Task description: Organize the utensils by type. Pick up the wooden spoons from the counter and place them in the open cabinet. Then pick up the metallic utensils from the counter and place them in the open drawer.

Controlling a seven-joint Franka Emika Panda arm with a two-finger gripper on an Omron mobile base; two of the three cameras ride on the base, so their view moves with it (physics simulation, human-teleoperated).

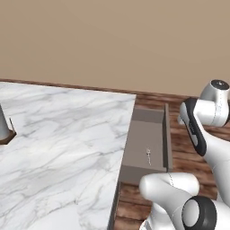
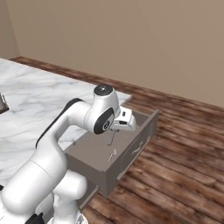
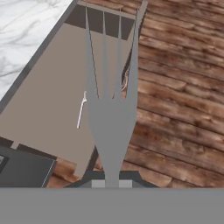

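Gripper (image 3: 111,177) clamped on a grey metal fork (image 3: 109,100) — held above the open drawer (image 2: 94,151) — small utensil (image 1: 148,155) inside

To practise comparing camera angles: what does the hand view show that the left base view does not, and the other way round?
Hand view: a grey fork held in the shut end effector, tines pointing away.
Left base view: a grey cylinder on a brown base at the picture's left, the beige wall, the arm's white links.
Both: the open drawer with one small metal utensil lying inside, the marble counter, the wooden floor.
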